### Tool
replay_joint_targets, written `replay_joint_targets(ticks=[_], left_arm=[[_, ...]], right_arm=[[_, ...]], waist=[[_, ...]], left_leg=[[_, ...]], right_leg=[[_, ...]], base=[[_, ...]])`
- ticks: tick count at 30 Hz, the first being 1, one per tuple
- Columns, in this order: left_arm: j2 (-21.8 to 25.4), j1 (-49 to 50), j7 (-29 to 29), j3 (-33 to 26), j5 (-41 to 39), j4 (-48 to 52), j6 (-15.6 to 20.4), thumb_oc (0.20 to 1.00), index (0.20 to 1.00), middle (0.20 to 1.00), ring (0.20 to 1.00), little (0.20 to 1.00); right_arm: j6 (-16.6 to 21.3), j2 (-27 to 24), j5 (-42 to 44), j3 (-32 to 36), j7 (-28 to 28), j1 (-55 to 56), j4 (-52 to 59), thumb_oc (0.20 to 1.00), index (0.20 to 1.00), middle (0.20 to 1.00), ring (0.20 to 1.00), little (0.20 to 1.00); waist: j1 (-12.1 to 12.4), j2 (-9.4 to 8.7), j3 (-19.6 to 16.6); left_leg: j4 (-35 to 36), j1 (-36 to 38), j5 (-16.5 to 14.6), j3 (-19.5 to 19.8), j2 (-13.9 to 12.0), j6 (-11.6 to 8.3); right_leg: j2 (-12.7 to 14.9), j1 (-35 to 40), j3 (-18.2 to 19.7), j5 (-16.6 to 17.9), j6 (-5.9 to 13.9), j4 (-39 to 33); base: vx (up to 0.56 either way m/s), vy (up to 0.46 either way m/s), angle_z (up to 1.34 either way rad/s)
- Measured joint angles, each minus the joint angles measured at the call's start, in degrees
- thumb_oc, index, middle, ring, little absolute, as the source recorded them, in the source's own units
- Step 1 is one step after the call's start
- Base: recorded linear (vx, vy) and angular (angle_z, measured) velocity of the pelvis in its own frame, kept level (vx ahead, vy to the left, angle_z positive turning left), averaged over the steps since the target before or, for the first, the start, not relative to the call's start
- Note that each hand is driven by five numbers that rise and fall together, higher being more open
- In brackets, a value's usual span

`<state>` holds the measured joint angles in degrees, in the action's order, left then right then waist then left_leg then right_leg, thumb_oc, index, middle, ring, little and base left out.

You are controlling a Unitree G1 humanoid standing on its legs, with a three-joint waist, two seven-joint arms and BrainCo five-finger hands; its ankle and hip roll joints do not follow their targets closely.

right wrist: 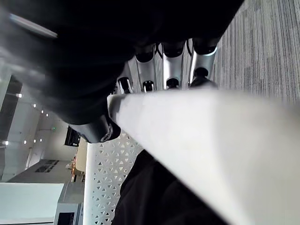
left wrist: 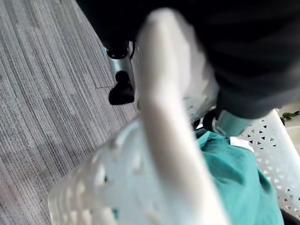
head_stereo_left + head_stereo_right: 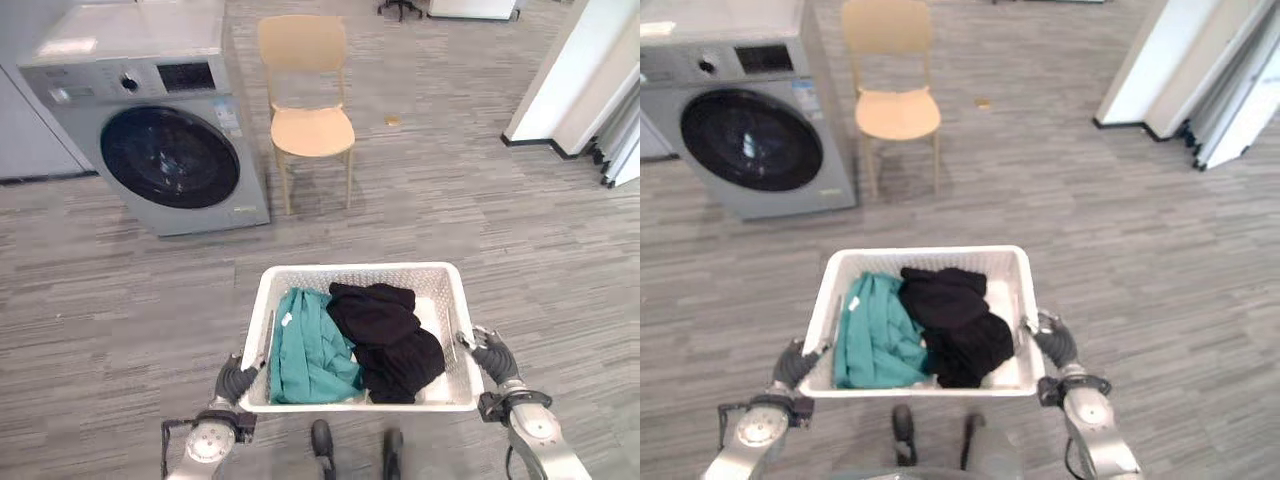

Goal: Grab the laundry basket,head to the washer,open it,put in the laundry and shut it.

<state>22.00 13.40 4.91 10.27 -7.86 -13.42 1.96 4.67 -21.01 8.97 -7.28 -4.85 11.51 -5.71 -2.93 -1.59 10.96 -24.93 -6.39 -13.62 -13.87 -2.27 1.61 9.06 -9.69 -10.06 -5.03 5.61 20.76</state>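
Note:
A white laundry basket (image 3: 355, 271) hangs just in front of me, carried off the grey floor. It holds a teal garment (image 3: 305, 348) on its left side and a black garment (image 3: 386, 335) on its right. My left hand (image 3: 237, 380) grips the basket's left rim, and my right hand (image 3: 494, 355) grips the right rim. In the right wrist view the thumb hooks over the rim (image 1: 211, 126) with the fingers beneath it. The grey washer (image 3: 150, 60) stands ahead to the left with its round dark door (image 3: 168, 157) closed.
A light wooden chair (image 3: 310, 120) stands right beside the washer. A white pillar (image 3: 570, 80) and leaning panels (image 3: 620, 150) are at the far right. A small object (image 3: 392, 120) lies on the floor past the chair. Open floor separates me from the washer.

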Motion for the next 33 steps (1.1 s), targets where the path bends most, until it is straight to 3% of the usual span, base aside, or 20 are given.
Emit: replay_joint_targets(ticks=[1,2,4,5,7,9,10,12,13,14,16,19,21,22,24,27,29,31,33], left_arm=[[-1.1,-0.7,0.0,-0.5,0.0,-1.1,0.0,0.2,0.2,0.2,0.2,0.2],[-1.8,-1.0,0.3,-1.0,0.0,-1.4,0.0,0.2,0.2,0.2,0.2,0.2],[-1.1,-1.1,-0.1,-1.0,0.1,-0.3,0.1,0.2,0.2,0.2,0.2,0.2],[-1.3,-1.5,0.2,-0.7,0.1,-0.7,0.1,0.2,0.2,0.2,0.2,0.2],[-1.1,-0.7,0.3,-0.2,0.1,-0.7,0.1,0.2,0.2,0.2,0.2,0.2],[-1.1,0.1,0.3,-0.2,0.0,-0.8,0.1,0.2,0.2,0.2,0.2,0.2],[-1.1,0.7,0.3,-0.1,0.0,-0.9,0.1,0.2,0.2,0.2,0.2,0.2],[-1.4,1.7,0.4,0.3,0.0,-0.5,0.0,0.2,0.2,0.2,0.2,0.2],[-1.6,1.3,0.5,0.3,0.0,-0.4,0.0,0.2,0.2,0.2,0.2,0.2],[-1.7,1.1,0.5,0.3,0.0,-0.2,0.0,0.2,0.2,0.2,0.2,0.2],[-1.5,0.7,0.5,0.4,0.0,0.5,0.1,0.2,0.2,0.2,0.2,0.2],[-1.8,-0.5,0.5,0.9,0.0,0.7,0.1,0.2,0.2,0.2,0.2,0.2],[-1.9,-0.1,0.5,1.0,0.0,0.7,0.0,0.2,0.2,0.2,0.2,0.2],[-1.9,-0.1,0.5,1.0,0.0,0.7,0.1,0.2,0.2,0.2,0.2,0.2],[-2.1,-0.2,0.4,1.0,0.1,0.4,0.0,0.2,0.2,0.2,0.2,0.2],[-2.2,0.3,0.3,1.0,0.1,-0.8,-0.1,0.2,0.2,0.2,0.2,0.2],[-2.1,1.0,0.3,1.0,0.1,-0.8,-0.1,0.2,0.2,0.2,0.2,0.2],[-1.4,0.6,0.3,0.3,0.1,-0.7,-0.2,0.2,0.2,0.2,0.2,0.2],[-0.8,0.3,0.3,0.3,0.1,-0.7,-0.2,0.2,0.2,0.2,0.2,0.2]], right_arm=[[-0.3,-1.3,0.0,-0.5,0.1,0.5,0.4,0.2,0.2,0.2,0.2,0.2],[-0.7,-1.2,0.0,-0.6,0.1,1.1,0.3,0.2,0.2,0.2,0.2,0.2],[-0.5,-0.9,0.0,-0.3,0.0,2.3,0.6,0.2,0.2,0.2,0.2,0.2],[-0.7,-0.3,0.1,0.0,-0.1,2.9,-0.1,0.2,0.2,0.2,0.2,0.2],[-0.6,-0.4,0.0,0.0,0.0,2.9,-0.1,0.2,0.2,0.2,0.2,0.2],[-0.3,-0.5,0.0,-0.1,0.3,1.9,-0.9,0.2,0.2,0.2,0.2,0.2],[-0.1,-0.2,0.0,-0.6,0.4,-0.2,-2.8,0.2,0.2,0.2,0.2,0.2],[-0.1,-1.5,0.0,-0.6,1.1,-0.8,-2.7,0.2,0.2,0.2,0.2,0.2],[-0.1,-1.9,0.0,-0.5,1.1,-0.2,-2.0,0.2,0.2,0.2,0.2,0.2],[-0.1,-1.8,0.0,-0.3,0.9,-0.3,-1.7,0.2,0.2,0.2,0.2,0.2],[0.0,-2.0,0.0,0.3,0.6,-0.3,-1.1,0.2,0.2,0.2,0.2,0.2],[0.0,-1.6,0.1,1.5,0.0,-0.7,-0.9,0.2,0.2,0.2,0.2,0.2],[0.0,-1.6,0.1,1.6,0.0,-0.7,-1.0,0.2,0.2,0.2,0.2,0.2],[0.0,-1.5,0.1,1.5,0.0,-0.4,-1.1,0.2,0.2,0.2,0.2,0.2],[0.1,-1.4,0.0,1.5,-0.1,-0.6,-2.3,0.2,0.2,0.2,0.2,0.2],[0.0,-1.3,0.0,0.5,-0.2,0.2,-2.8,0.2,0.2,0.2,0.2,0.2],[0.0,-1.2,0.0,0.3,-0.1,1.0,-2.3,0.2,0.2,0.2,0.2,0.2],[0.0,-0.2,0.0,0.0,-0.1,0.9,-2.0,0.2,0.2,0.2,0.2,0.2],[-0.1,0.2,-0.1,-0.1,-0.1,0.3,-2.0,0.2,0.2,0.2,0.2,0.2]], waist=[[0.6,1.73,1.5],[-0.9,2.04,0.8],[-1.8,1.35,0.6],[-1.6,0.71,0.5],[-1.8,1.31,0.4],[-0.9,0.86,0.0],[-0.5,1.07,0.1],[1.2,2.16,-0.5],[1.3,2.25,-0.6],[1.1,2.15,-0.7],[1.3,1.06,-1.3],[1.7,-1.27,-0.5],[1.9,-1.12,-0.6],[2.0,-0.81,-0.7],[2.2,1.45,-0.5],[3.4,2.13,-0.3],[4.7,1.7,-0.7],[4.5,-1.46,-1.6],[4.8,-1.48,-1.5]], left_leg=[[4.2,3.4,-2.9,3.7,1.3,-3.23],[7.2,3.6,-1.6,4.4,1.3,-2.79],[12.6,4.5,1.8,6.3,2.5,-3.72],[16.2,7.2,4.1,8.7,2.8,-4.45],[17.9,9.0,4.8,11.6,1.5,-5.92],[17.3,9.8,5.4,11.3,1.2,-7.54],[15.3,9.8,6.1,11.4,0.8,-8.85],[6.2,8.1,6.8,10.6,-0.4,-9.4],[1.2,6.3,6.8,9.5,-1.1,-8.83],[-1.9,5.2,6.3,8.5,-1.7,-6.88],[-2.3,3.5,5.3,6.6,-2.3,-5.65],[8.3,0.7,4.1,5.0,0.6,-3.85],[13.2,-3.0,6.7,4.3,1.5,-2.68],[15.7,-5.6,8.7,3.4,1.7,-2.99],[23.7,-9.1,14.5,3.0,1.6,-4.03],[25.8,-10.4,16.3,2.0,0.8,-4.62],[22.9,-8.3,17.7,1.4,0.5,-2.15],[19.7,-7.2,18.8,-0.6,3.7,-0.94],[20.5,-3.9,19.9,-1.6,4.3,4.13]], right_leg=[[0.5,-4.9,1.0,-3.3,1.57,9.3],[-0.1,-7.3,1.4,-4.5,1.32,6.5],[-0.7,-8.6,1.3,-3.2,2.61,-1.9],[-2.3,-6.3,0.8,-1.0,0.41,-7.7],[-6.1,-2.1,1.4,3.1,-3.05,-12.7],[-6.1,0.4,0.7,8.7,-5.53,-14.2],[-6.3,1.3,0.3,8.0,-6.07,-13.4],[-7.1,4.4,-0.1,6.0,-6.99,-13.4],[-7.1,5.9,-0.5,5.7,-7.7,-14.5],[-7.1,6.7,-0.6,5.7,-7.73,-15.0],[-7.1,7.9,0.2,4.3,-9.74,-16.4],[-6.1,12.2,1.0,4.5,-9.7,-21.5],[-6.5,14.2,0.5,5.2,-9.15,-23.5],[-7.3,15.7,0.6,4.4,-8.3,-25.5],[-9.3,17.5,1.1,2.5,-8.48,-25.8],[-9.9,22.2,3.1,-0.8,-7.92,-25.5],[-8.5,25.4,5.4,-3.6,-5.96,-25.3],[-3.9,25.6,6.5,-6.7,-2.67,-20.3],[-2.6,23.3,7.1,-7.4,-1.89,-11.6]], base=[[0.33,-0.19,-0.42],[0.34,-0.222,0.04],[0.42,-0.324,0.65],[0.25,-0.252,0.83],[0.27,-0.23,1.02],[0.31,-0.229,0.54],[0.2,-0.171,0.15],[0.25,-0.192,0.02],[0.23,-0.117,0.0],[0.26,-0.095,0.07],[0.28,-0.053,0.09],[0.22,0.002,-0.01],[0.3,0.029,-0.11],[0.32,0.038,-0.09],[0.33,0.054,-0.13],[0.38,0.132,-0.35],[0.38,0.152,-0.62],[0.38,0.162,-0.53],[0.2,0.098,-0.53]])
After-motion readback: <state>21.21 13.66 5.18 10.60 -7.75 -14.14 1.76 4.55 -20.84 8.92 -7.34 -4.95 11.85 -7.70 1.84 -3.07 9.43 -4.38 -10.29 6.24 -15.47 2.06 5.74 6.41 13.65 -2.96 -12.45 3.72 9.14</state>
